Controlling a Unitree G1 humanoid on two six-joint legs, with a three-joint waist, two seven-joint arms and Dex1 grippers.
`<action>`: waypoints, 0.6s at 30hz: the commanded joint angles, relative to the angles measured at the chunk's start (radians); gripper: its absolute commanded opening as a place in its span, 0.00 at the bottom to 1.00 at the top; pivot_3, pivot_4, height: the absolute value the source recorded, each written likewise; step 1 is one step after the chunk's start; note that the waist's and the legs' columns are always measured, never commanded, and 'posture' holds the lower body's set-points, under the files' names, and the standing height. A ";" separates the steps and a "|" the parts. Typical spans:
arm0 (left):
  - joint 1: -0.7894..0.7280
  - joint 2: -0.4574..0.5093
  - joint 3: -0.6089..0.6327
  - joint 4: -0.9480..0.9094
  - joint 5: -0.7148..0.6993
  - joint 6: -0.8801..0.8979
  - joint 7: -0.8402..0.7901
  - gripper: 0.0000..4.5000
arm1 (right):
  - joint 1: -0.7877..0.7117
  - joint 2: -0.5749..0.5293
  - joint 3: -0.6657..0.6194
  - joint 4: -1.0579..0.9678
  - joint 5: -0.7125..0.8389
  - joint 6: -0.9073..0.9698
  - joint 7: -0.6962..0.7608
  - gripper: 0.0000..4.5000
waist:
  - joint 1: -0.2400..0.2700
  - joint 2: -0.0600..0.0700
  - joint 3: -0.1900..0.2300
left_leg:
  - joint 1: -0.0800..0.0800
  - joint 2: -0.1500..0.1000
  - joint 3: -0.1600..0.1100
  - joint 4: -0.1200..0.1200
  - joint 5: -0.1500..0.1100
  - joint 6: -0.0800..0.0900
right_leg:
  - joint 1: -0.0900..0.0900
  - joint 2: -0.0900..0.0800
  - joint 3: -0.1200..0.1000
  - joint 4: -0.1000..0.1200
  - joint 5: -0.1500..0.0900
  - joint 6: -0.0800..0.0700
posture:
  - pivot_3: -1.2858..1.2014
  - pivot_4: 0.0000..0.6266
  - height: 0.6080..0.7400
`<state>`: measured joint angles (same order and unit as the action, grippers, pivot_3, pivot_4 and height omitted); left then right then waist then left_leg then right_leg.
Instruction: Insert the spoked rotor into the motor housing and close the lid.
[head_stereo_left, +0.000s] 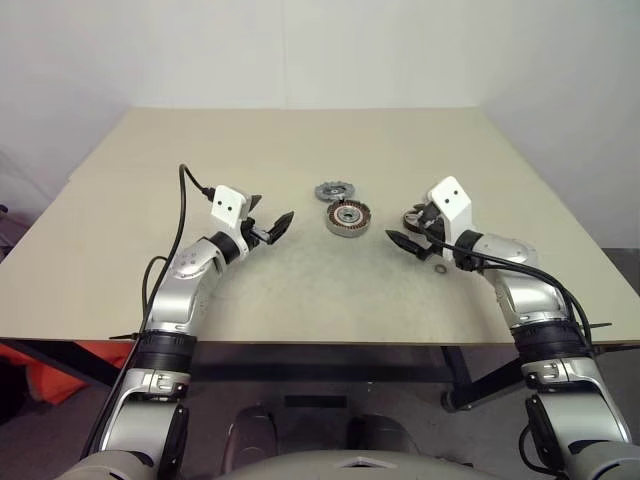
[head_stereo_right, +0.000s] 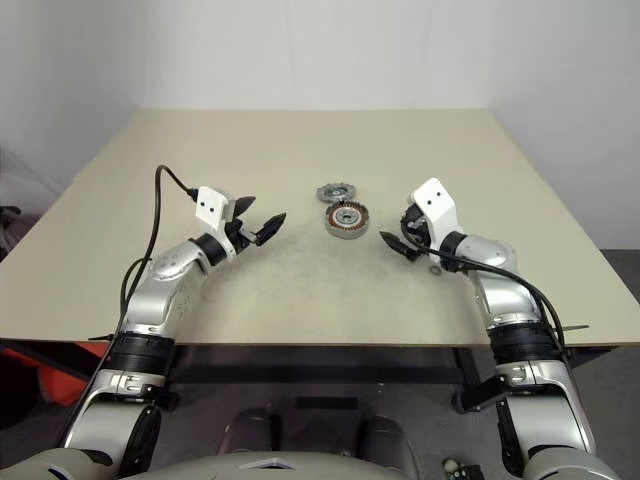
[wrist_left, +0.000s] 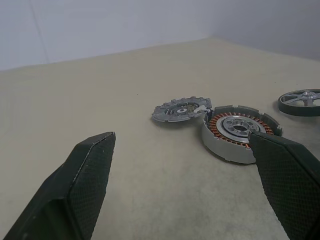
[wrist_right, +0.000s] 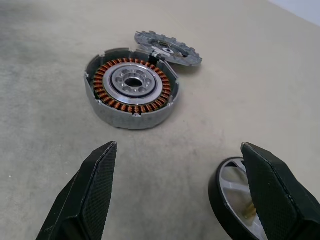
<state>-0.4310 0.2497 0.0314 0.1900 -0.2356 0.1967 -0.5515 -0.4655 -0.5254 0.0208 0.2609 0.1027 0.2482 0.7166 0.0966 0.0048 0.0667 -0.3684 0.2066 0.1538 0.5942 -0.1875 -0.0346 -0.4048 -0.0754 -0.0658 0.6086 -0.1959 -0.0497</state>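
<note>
Nothing of the assembly is looking done yet: the round silver-grey motor housing with its ring of copper windings is sitting open near the middle of the beige table, its hub bare. The small flat grey toothed wheel, the lid, is lying just beyond it on the far side, its rim touching or nearly touching the housing's wall. The round grey spoked rotor with a dark outer rim is resting to the housing's right, close under the right gripper, and a tiny loose ring is lying near that arm. The left gripper is hovering left of the housing. Both grippers are standing wide apart and carrying nothing. Picking up the rotor, seating it and fitting the lid are all remaining.
</note>
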 joint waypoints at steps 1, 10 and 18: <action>-0.063 0.006 -0.010 0.026 0.021 -0.037 -0.002 1.00 | -0.027 0.009 0.006 -0.024 -0.011 -0.024 -0.013 0.99 | 0.000 0.000 0.000 | 0.000 0.000 0.000 0.000 0.000 0.000 | 0.000 0.000 0.000 0.000 0.000 0.000 | 0.52 0.00 1.00; -0.301 -0.064 -0.031 0.437 0.087 -0.225 -0.018 1.00 | -0.034 0.051 0.037 -0.049 -0.013 -0.026 -0.012 0.99 | 0.003 0.000 0.000 | 0.000 -0.001 0.000 0.000 0.000 0.000 | 0.000 -0.001 0.000 -0.001 0.001 0.001 | 0.52 0.00 1.00; -0.490 -0.127 -0.066 0.803 0.154 -0.359 -0.079 1.00 | -0.019 0.047 0.030 -0.095 -0.008 -0.009 -0.020 0.99 | 0.007 0.000 0.000 | -0.002 -0.001 0.000 0.000 -0.001 0.001 | 0.000 -0.001 0.000 -0.002 0.001 0.001 | 0.52 0.00 1.00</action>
<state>-0.8805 0.1281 -0.0310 0.9645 -0.0930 -0.1226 -0.6146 -0.4718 -0.4705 0.0623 0.2215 0.0909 0.2425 0.7017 0.1032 0.0046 0.0667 -0.3702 0.2054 0.1536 0.5942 -0.1881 -0.0334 -0.4047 -0.0763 -0.0657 0.6068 -0.1948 -0.0488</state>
